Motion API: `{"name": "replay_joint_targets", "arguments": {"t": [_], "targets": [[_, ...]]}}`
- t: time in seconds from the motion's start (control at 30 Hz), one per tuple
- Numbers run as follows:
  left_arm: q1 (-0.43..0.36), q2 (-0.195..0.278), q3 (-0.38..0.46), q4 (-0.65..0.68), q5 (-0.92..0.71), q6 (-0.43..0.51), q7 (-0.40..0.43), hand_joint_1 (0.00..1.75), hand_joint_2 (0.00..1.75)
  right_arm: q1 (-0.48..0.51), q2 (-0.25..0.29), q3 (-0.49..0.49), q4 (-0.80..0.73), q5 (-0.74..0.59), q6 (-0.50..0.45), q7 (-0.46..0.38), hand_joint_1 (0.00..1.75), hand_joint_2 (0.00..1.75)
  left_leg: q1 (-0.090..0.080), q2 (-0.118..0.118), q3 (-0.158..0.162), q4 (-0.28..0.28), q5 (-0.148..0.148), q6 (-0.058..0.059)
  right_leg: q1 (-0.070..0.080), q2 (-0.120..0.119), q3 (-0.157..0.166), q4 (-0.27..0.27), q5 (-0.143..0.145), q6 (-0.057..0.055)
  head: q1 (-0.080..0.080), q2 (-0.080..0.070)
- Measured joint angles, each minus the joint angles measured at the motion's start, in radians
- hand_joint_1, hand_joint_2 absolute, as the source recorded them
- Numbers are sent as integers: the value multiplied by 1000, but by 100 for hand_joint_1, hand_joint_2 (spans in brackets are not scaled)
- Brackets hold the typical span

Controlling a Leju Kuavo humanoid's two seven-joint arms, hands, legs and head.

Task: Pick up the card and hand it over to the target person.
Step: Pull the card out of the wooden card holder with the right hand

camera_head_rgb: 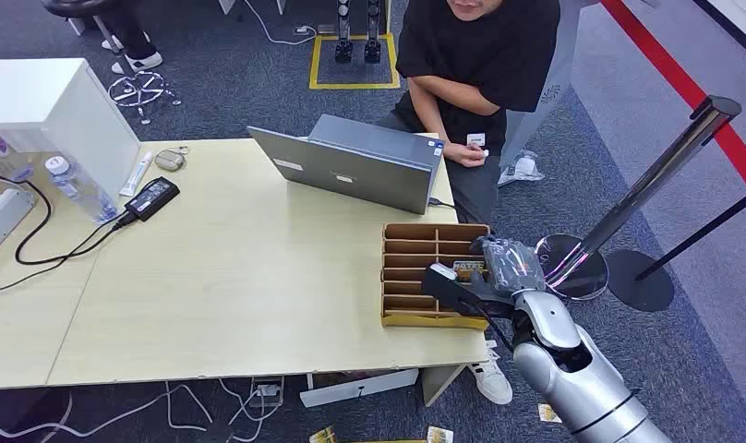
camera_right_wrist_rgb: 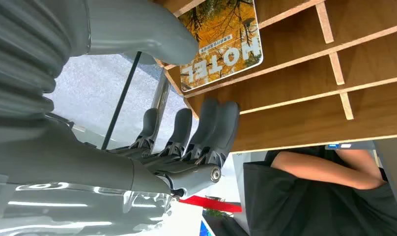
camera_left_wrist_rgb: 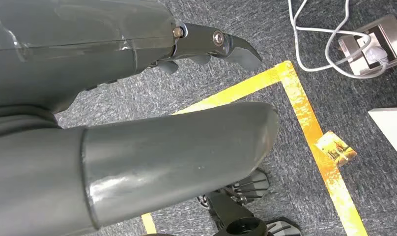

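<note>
The right hand [camera_head_rgb: 508,263], fingers apart and empty, was seen lower right, poised over the card [camera_head_rgb: 465,270] lying in the divided tray [camera_head_rgb: 415,318].

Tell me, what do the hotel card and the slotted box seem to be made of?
The hotel card: probably glossy plastic or coated paper, given its smooth printed photo and rounded corner. The slotted box: it looks like brown wood or fibreboard with a matt finish; its thin dividers show paler cut edges.
</note>
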Motion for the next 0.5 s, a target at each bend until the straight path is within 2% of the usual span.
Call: {"name": "replay_joint_targets", "arguments": {"t": [0.3, 0.4, 0.5], "targets": [[-1, -5, -18, 0, -15, 0, 12, 0, 0, 34, 1, 0, -38, 23, -19, 8, 101, 175, 0, -2, 0, 0, 0, 0, 0, -1, 0, 0, -1, 0, 0, 0], [-4, -5, -53, -2, -50, 2, 11, 0, 0, 53, 13, 5, -53, 41, -29, 3, 96, 175, 0, -1, 0, 0, 0, 0, 0, -1, 1, 0, 0, 0, 0, 0], [-3, -8, -46, -4, -42, 6, 15, 0, 0, 75, 32, 12, -67, 55, -38, 1, 96, 175, 0, -1, 1, -1, 0, 0, 0, -1, 1, -1, 0, 0, 0, 0]]}}
